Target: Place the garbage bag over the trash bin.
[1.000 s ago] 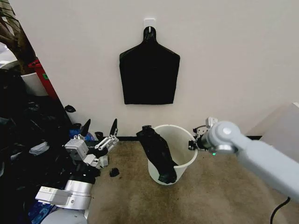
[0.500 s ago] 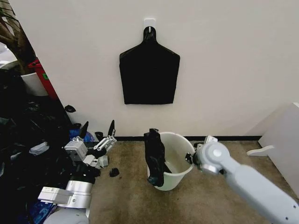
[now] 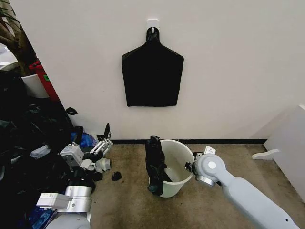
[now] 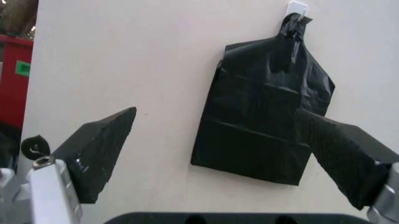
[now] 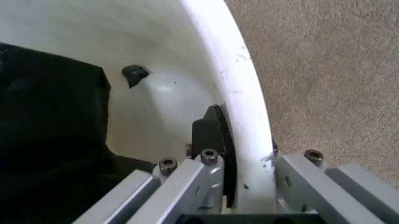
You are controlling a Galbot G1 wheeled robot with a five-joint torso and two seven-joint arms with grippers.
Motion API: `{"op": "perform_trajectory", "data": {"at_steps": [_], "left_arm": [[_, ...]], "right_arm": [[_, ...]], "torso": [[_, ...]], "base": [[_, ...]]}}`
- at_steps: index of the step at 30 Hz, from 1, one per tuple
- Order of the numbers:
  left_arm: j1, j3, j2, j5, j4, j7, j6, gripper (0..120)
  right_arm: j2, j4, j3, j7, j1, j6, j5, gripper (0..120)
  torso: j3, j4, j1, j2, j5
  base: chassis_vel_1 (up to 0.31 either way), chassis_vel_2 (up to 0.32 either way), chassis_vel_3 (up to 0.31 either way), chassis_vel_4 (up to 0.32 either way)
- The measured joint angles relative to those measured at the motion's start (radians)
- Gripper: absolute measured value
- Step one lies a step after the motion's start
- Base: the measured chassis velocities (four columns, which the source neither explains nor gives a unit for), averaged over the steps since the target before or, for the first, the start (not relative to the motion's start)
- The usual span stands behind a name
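The trash bin [image 3: 178, 157], a white bucket, stands tilted on the carpet near the wall. The garbage bag [image 3: 153, 164], black and wrinkled, hangs in a bunch over the bin's left rim, part inside and part outside. My right gripper [image 3: 189, 167] is at the bin's right rim. In the right wrist view that gripper [image 5: 246, 144] is shut on the rim [image 5: 249, 102], with one finger [image 5: 210, 137] inside the bucket, and the bag [image 5: 50, 116] lies deeper in. My left gripper [image 3: 93, 136] waits open at the left, apart from the bin, and in its own view that gripper [image 4: 215, 114] holds nothing.
A flat black bundle [image 3: 152, 71] hangs from a wall hook above the bin. A heap of black and blue bags [image 3: 28, 143] crowds the left side. White furniture [image 3: 290, 148] stands at the right. A small black scrap [image 3: 116, 175] lies on the carpet.
My right arm has drawn in toward the lower left, tipping and shifting the bin with it. The bag swung from slanting across the opening to hanging at the left rim. My left gripper dropped slightly.
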Motion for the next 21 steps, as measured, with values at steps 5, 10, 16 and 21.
{"op": "perform_trajectory", "data": {"at_steps": [5, 10, 16, 21], "left_arm": [[-0.003, 0.006, 0.002, 0.0, 0.002, -0.001, 0.0, 100], [-0.005, 0.007, 0.005, 0.0, 0.002, -0.001, 0.0, 100], [-0.006, 0.006, 0.005, -0.002, 0.002, -0.001, 0.0, 100], [-0.007, 0.007, 0.006, -0.003, 0.002, 0.0, 0.0, 100]], "right_arm": [[-0.001, -0.006, -0.015, -0.004, 0.001, 0.001, -0.011, 10], [-0.007, -0.008, -0.016, -0.001, 0.009, 0.001, -0.009, 26], [-0.041, 0.048, 0.004, 0.003, 0.011, 0.003, -0.001, 50], [-0.076, 0.105, 0.039, 0.005, 0.014, 0.004, 0.019, 64]], "torso": [[0.0, -0.0001, 0.0, 0.0, -0.0003], [0.0, 0.0001, 0.0, 0.0, 0.0003], [0.0, 0.0, 0.0, 0.0, 0.0003], [0.0, 0.0, 0.0, 0.0, 0.0002]], "base": [[0.0, 0.0, 0.0, 0.0], [0.0, 0.0, 0.0, 0.0], [0.0, 0.0, 0.0, 0.0], [0.0, 0.0, 0.0, 0.0]]}}
